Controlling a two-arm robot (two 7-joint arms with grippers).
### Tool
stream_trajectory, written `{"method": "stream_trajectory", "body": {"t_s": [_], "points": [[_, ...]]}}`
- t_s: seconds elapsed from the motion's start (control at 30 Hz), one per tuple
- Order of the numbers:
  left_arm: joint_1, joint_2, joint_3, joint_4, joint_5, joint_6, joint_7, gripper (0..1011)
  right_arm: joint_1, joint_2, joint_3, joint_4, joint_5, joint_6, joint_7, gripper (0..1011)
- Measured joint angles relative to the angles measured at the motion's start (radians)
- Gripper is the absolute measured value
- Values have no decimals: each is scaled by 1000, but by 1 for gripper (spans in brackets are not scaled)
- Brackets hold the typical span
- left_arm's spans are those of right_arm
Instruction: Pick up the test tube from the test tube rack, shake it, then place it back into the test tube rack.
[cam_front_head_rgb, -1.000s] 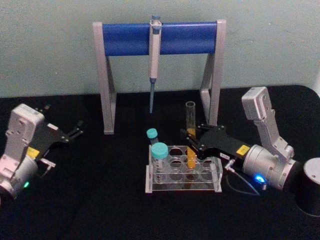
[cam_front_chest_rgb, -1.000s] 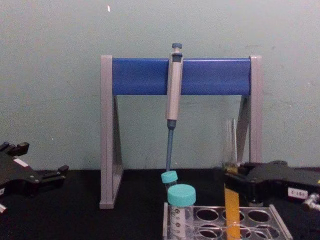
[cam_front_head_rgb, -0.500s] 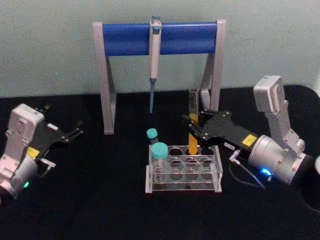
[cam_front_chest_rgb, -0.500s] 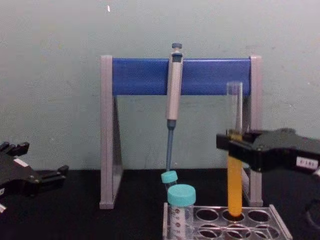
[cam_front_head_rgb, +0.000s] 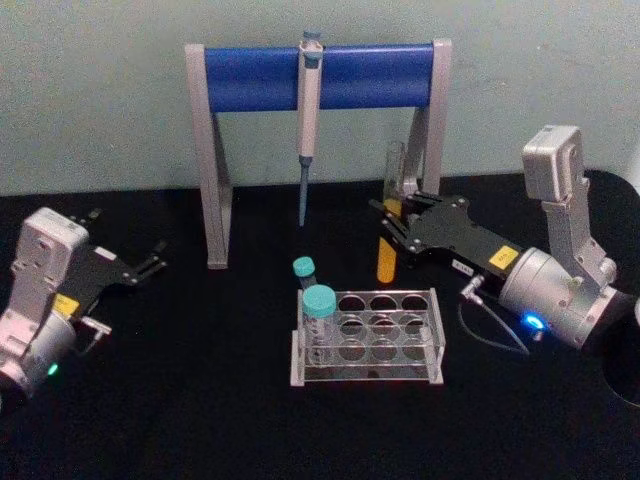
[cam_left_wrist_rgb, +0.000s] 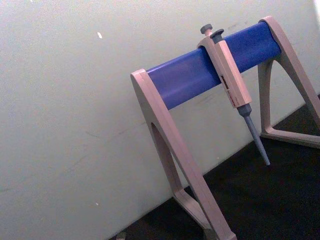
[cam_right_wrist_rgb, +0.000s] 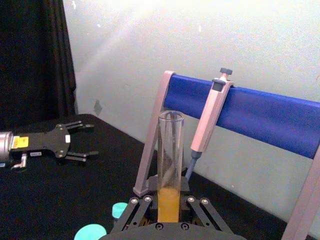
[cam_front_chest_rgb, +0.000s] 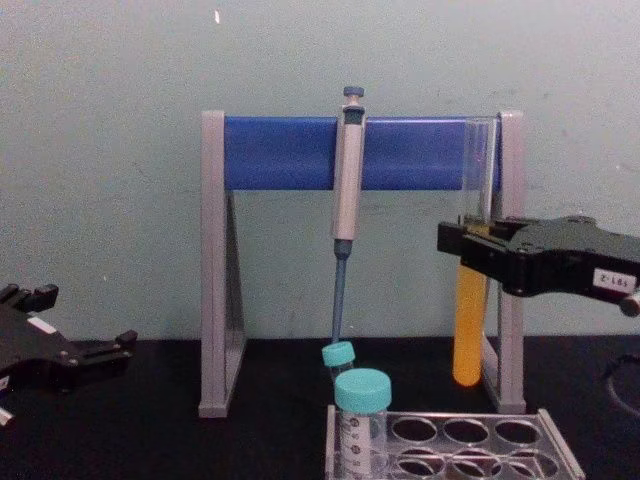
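Since half a second ago I have lifted the test tube (cam_front_chest_rgb: 467, 345) clear of the test tube rack (cam_front_chest_rgb: 556, 442). Its rounded bottom sat in a back-row hole then and now hangs free above and behind the rack, in front of the pipette stand (cam_front_head_rgb: 214, 160) and its right post. My right claw (cam_front_head_rgb: 391, 226) is clenched on the tube about halfway up, around the top of the orange-yellow liquid, and holds it upright.

My fingers (cam_front_chest_rgb: 458, 240) cover the stretch of glass between them. The clear upper half is hard to pick out against the blue bar and the grey post. In the right wrist view the tube's lower end is hidden behind the claw body. The chest view cuts off the front of the rack and the lower part of the nearer teal-capped vial (cam_front_chest_rgb: 361, 392).

My right arm comes in from the right, raised off the worktop (cam_front_head_rgb: 200, 400), with the claw roughly level and pointing left. My left claw (cam_front_head_rgb: 157, 259) sits parked low at the left, its fingers spread apart, aimed toward the stand.
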Motion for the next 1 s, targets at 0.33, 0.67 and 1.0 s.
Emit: {"method": "stream_trajectory", "body": {"t_s": [0.33,0.67,1.0], "points": [[0,0,0,0,0,0,0,1001,8,-7,1,12,3,-6,5,225],[0,0,0,0,0,0,0,1001,-46,28,38,-47,-15,15,-41,225],[0,0,0,0,0,0,0,1001,-135,77,54,-159,16,78,-22,225]]}}
